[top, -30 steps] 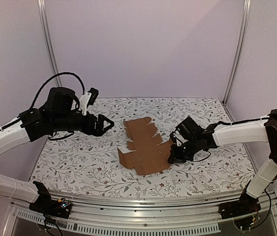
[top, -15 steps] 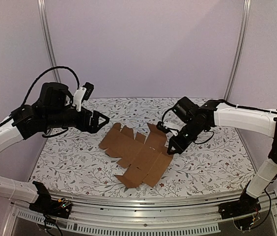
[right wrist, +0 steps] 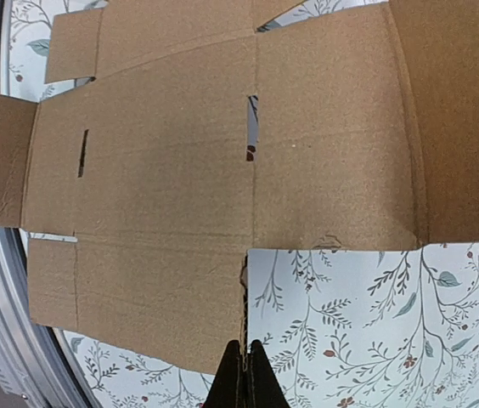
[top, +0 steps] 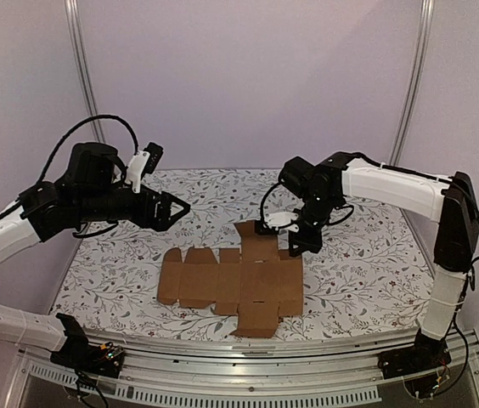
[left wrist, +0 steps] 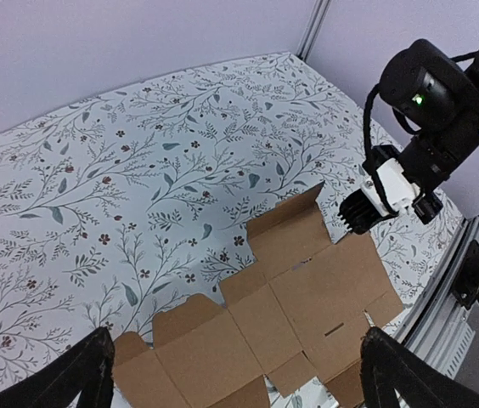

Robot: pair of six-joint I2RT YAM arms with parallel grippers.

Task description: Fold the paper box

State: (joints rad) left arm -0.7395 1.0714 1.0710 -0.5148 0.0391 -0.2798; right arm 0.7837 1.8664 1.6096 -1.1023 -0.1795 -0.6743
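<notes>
Squaring box (top: 231,285) flat at table's (top: 358,280) near-centre, no flap raised yet; right gripper (right wrist: 244,367) pinched onto box edge, left gripper (top: 180,211) splayed above table's left side; next, likely: lifting a side panel along its crease.

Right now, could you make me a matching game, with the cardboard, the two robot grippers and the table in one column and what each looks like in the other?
Things:
1. cardboard sheet
2. left gripper
3. right gripper
4. table

States:
A. shut on the sheet's edge
B. open, holding nothing
C. lying flat, unfolded
D. covered in a leaf-and-flower pattern

Pairs: 1-C, 2-B, 3-A, 4-D
</notes>
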